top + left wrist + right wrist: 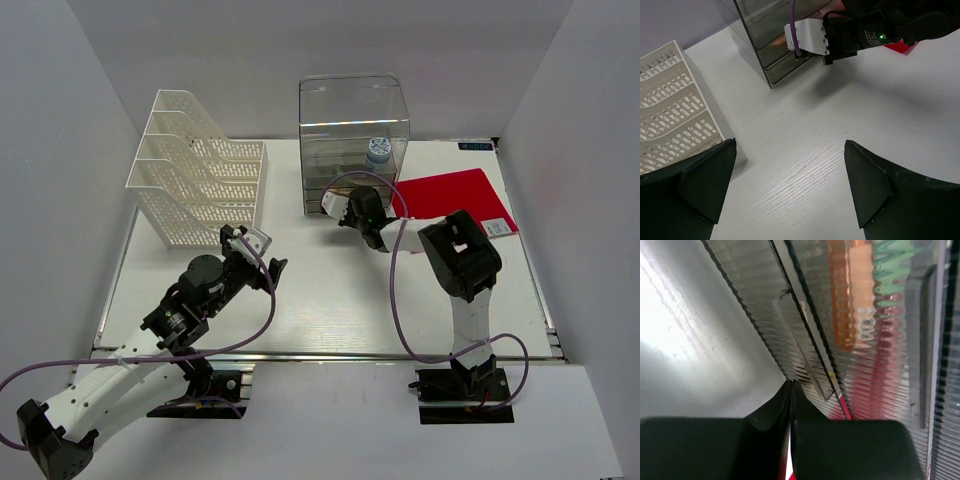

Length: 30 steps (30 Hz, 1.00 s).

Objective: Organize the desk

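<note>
Three plain, matt walls of a pale grey colour close the scene: a back wall (300, 40), a left wall (50, 130) and a right wall (590, 150), all bare and coming down to the edges of the white counter (330, 310). The counter shows a faint wood grain and carries a metal rail (330, 356) along its near edge, and in front of this rail lies a plain white ledge (330, 430). The light is soft and even, and it gives only weak, blurred shadows on the counter.

The desk (330, 310) bears a mesh file rack (195, 170), drawer box (352, 130), red folder (455, 192).
</note>
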Tool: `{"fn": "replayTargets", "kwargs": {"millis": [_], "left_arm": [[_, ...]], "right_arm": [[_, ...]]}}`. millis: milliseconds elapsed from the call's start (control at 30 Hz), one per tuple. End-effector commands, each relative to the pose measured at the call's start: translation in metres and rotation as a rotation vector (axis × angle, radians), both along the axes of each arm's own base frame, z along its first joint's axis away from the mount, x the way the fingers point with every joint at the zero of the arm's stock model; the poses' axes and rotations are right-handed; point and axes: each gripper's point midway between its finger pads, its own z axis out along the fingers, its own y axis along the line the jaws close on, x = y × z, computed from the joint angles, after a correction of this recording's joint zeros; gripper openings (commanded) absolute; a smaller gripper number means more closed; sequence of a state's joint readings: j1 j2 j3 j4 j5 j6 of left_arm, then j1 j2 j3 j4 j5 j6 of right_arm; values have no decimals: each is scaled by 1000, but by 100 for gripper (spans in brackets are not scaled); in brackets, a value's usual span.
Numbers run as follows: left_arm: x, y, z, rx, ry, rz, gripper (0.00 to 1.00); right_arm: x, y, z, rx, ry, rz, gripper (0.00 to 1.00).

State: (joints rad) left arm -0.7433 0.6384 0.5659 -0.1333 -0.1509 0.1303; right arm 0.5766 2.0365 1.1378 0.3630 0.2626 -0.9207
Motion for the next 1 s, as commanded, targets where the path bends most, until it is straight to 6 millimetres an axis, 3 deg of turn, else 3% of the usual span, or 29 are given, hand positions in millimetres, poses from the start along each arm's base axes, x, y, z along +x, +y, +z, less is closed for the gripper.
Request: {"fn": "replayTargets", "kwargs": {"millis": [0,367,433,467,500,567,633,667,700,733,767,800,900,933,967], "left_arm": [[2,3,13,-34,-29,20,98],[2,4,13,-33,-30,24,98],[1,4,13,-34,-33,24,98],[1,5,15,-41,-37,24,98],[1,5,14,-41,-38,24,98],[0,5,16,-48,-40,23,98],[0,4,16,-50,-40,19,98],[-1,2,15,-49,-37,10,98],[-1,1,14,-48,-34,4,98],[-1,1,14,-48,-34,2,98],[-1,-1,11,-41,-25,-7,98],[-1,-2,10,-40,-23,-10,98],[-1,-5,6,-31,-10,-22,98],[-1,-5,4,-26,-7,-22,98],[0,-6,2,-21,-2,-24,98]], "right_arm": [[22,11,28,40,-111,-11,0],[23,14,25,39,-104,4,0],[11,16,34,68,-75,29,0],[-4,18,23,82,-23,75,0],[-15,16,40,106,-15,96,0],[-47,21,39,177,94,164,5],[-76,21,67,274,177,182,20],[-89,24,75,322,219,202,35],[-94,21,104,384,199,187,44],[-101,15,111,461,246,126,53],[-99,6,122,510,240,74,80],[-101,-9,137,563,237,7,89],[-92,-53,159,711,234,-186,89],[-97,-62,154,723,287,-228,89],[-89,-93,154,785,303,-357,89]]}}
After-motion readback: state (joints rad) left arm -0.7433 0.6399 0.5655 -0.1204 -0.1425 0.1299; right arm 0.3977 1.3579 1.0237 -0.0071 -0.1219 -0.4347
